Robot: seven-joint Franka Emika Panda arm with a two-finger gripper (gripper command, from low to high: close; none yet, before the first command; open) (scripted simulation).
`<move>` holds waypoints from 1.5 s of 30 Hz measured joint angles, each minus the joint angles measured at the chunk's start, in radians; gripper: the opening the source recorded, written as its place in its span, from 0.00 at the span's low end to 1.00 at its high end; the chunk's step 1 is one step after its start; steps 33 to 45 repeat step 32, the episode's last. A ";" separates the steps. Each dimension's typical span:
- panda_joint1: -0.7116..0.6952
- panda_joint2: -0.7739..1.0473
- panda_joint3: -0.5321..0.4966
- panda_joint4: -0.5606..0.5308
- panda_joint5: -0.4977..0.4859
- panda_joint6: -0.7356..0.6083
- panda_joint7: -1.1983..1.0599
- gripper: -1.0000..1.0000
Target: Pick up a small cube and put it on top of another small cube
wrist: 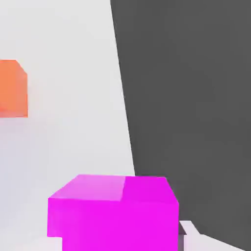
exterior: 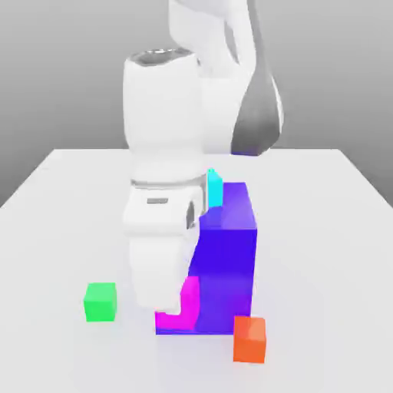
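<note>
Gripping the magenta cube [wrist: 117,223], the narrowed pincer [exterior: 169,305] overlaps the blue box [exterior: 228,269] in the exterior view

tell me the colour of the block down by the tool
The block by the tool is bright magenta-pink, showing best in the hand view.
</note>
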 joint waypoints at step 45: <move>-0.137 0.096 -0.149 -0.264 0.195 0.103 -0.409 0.00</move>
